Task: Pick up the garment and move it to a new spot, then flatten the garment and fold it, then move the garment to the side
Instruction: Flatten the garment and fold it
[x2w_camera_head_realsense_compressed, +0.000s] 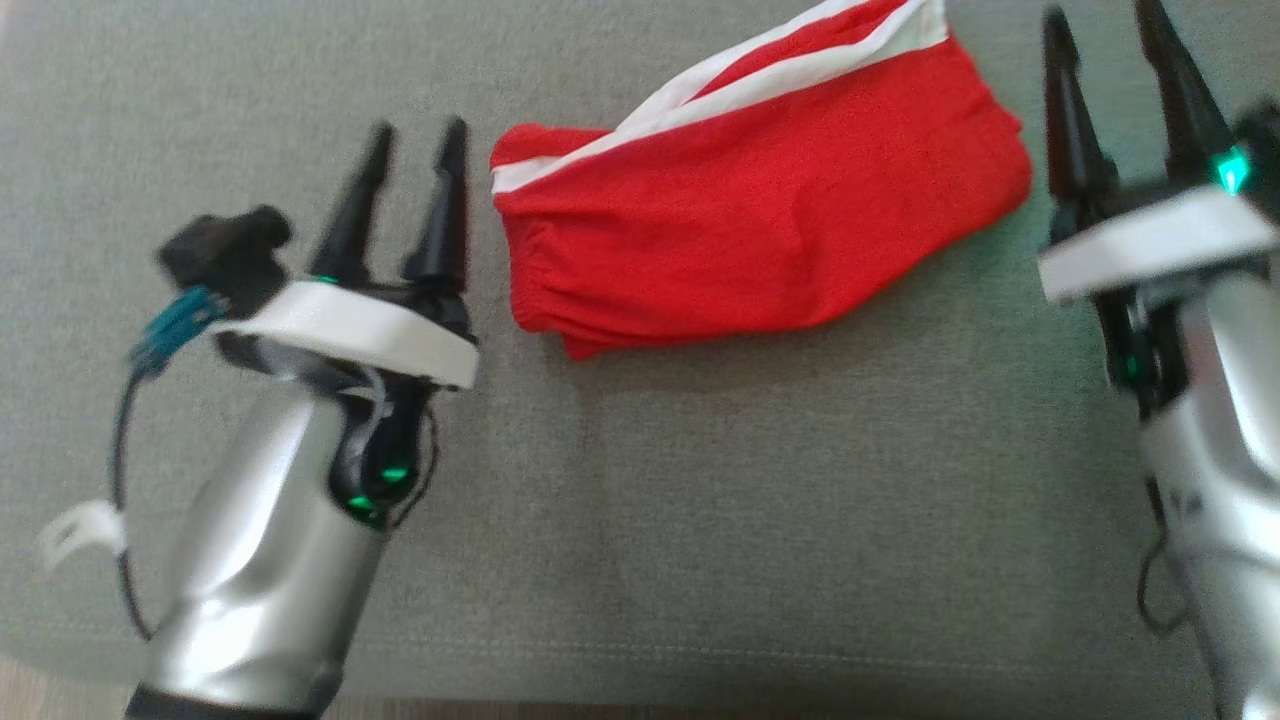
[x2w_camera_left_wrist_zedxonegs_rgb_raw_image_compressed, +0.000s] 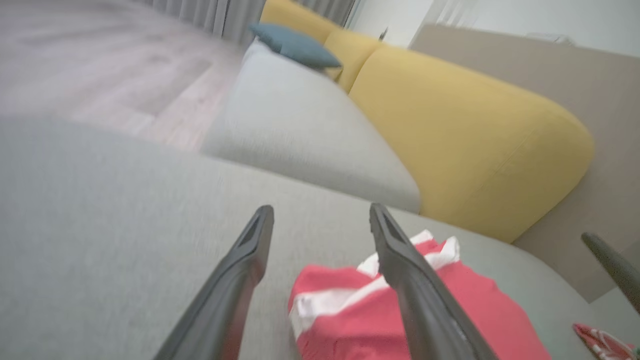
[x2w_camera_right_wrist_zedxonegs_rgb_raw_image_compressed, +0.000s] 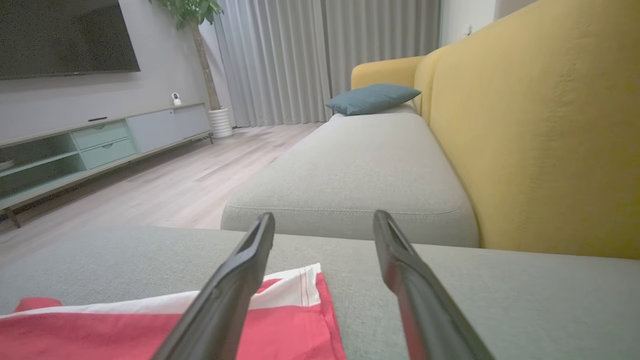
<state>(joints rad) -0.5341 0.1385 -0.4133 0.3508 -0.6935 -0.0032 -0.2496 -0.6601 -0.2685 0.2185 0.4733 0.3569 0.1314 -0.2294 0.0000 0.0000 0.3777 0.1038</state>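
Garment: the red fabric garment with white stripe bands (x2w_camera_head_realsense_compressed: 760, 210) lies as a compact, folded-looking bundle on the grey woven cushion (x2w_camera_head_realsense_compressed: 700, 500), between the two grippers.
Left arm: the left gripper (x2w_camera_head_realsense_compressed: 418, 135) sits just beside the garment's gathered end and clear of it. Its jaws are spread with nothing between them.
Right arm: the right gripper (x2w_camera_head_realsense_compressed: 1100, 20) sits just beside the opposite end, also clear. Its jaws are spread and empty.
Stage (judgement): the fold appears done, and the move to the side looks like what remains.
Risk 1: a pinch that catches only the top layer would peel the bundle open as it lifts.
Risk 2: uneven grips at the two ends would let the middle sag and the white-banded flap slide off.
Risk 3: dragging rather than lifting could bunch the layers, because the woven cushion looks grippy.
Cut off: the garment's far corner runs past the top edge of the head view, and so does the right gripper's right-hand fingertip.
Unclear: the layer count of the fold cannot be read. The left wrist view is blurred. A small red-and-white item (x2w_camera_left_wrist_zedxonegs_rgb_raw_image_compressed: 602, 342) at its lower corner cannot be identified.
Background: a yellow upholstered sofa back (x2w_camera_left_wrist_zedxonegs_rgb_raw_image_compressed: 475, 140) is well apart from the garment.
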